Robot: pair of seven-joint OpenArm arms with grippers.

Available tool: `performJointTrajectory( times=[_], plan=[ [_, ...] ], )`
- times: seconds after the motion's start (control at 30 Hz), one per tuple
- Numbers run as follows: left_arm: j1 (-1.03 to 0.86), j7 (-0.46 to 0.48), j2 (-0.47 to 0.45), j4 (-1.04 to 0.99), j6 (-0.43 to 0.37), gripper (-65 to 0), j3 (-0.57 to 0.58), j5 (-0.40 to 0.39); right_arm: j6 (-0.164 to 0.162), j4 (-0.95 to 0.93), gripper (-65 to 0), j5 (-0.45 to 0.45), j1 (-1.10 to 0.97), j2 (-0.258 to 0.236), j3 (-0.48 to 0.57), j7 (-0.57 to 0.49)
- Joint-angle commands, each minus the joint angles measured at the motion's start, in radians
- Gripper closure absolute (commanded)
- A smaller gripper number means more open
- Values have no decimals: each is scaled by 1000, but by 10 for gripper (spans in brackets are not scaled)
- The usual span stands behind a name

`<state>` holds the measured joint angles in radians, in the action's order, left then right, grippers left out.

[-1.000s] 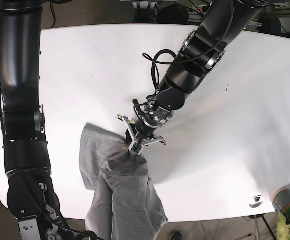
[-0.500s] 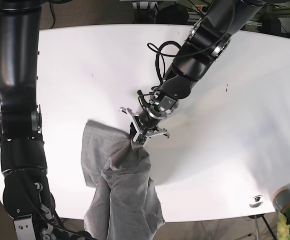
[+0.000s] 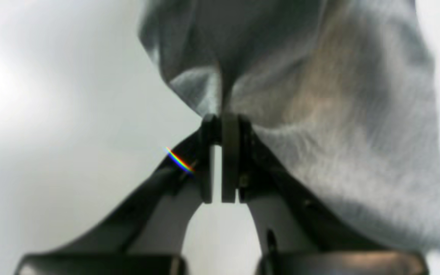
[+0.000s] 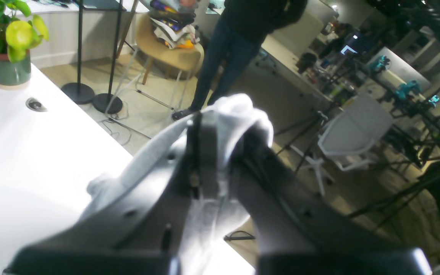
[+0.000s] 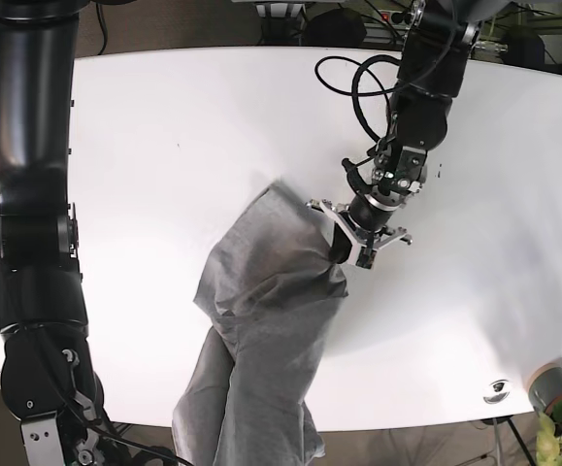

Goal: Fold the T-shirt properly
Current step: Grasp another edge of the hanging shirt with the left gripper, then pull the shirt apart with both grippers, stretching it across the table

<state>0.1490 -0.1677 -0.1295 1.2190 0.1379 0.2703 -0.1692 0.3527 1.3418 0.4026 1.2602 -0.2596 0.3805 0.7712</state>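
Note:
The heather-grey T-shirt lies bunched on the white table and hangs over its near edge. No lettering shows. My left gripper is shut on the shirt's upper right edge, low over the table. In the left wrist view the gripper pinches a fold of the grey cloth. My right gripper is shut on another part of the shirt, held off the table's edge. In the base view both arms show; the right gripper is out of view.
A potted plant and a round cable port sit at the near right corner. They also show in the right wrist view: plant, port. A person and a grey chair stand beyond the table.
My left gripper has moved right and away across the table, dragging the shirt with it. More of the shirt now lies on the table, stretched toward the right.

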Motion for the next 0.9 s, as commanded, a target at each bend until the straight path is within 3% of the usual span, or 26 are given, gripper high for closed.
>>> performJointTrajectory(
  times=[0.0, 0.07, 0.13, 0.3, 0.43, 0.5, 0.73, 0.87],
  plan=[
    [11, 3, -5, 60, 7, 0, -35, -2, -10, 14, -21, -1, 45, -5, -12, -31],
    [5, -37, -5, 75, 7, -15, -58, -2, -10, 14, -21, -1, 45, -5, -12, -31],
    [5, -71, -3, 86, 7, -74, -67, -2, -10, 14, -21, -1, 45, -5, -12, -31],
    [-33, -106, 1, 143, 7, -306, -70, -3, -10, 14, -21, -1, 45, 0, -12, -32],
    [-75, -106, 3, 196, 7, -433, -67, -5, -10, 14, -21, -1, 45, 0, -13, -34],
    [-90, -106, 15, 216, 7, -464, -67, -6, -10, 14, -21, -1, 45, 1, -13, -34],
    [-156, -109, 24, 255, 7, -472, -50, -109, -10, 14, -21, -1, 45, 1, -13, -34],
    [-180, -109, 23, 255, 6, -471, 25, -94, -10, 14, -21, 0, 45, 0, -13, -34]
  ],
)
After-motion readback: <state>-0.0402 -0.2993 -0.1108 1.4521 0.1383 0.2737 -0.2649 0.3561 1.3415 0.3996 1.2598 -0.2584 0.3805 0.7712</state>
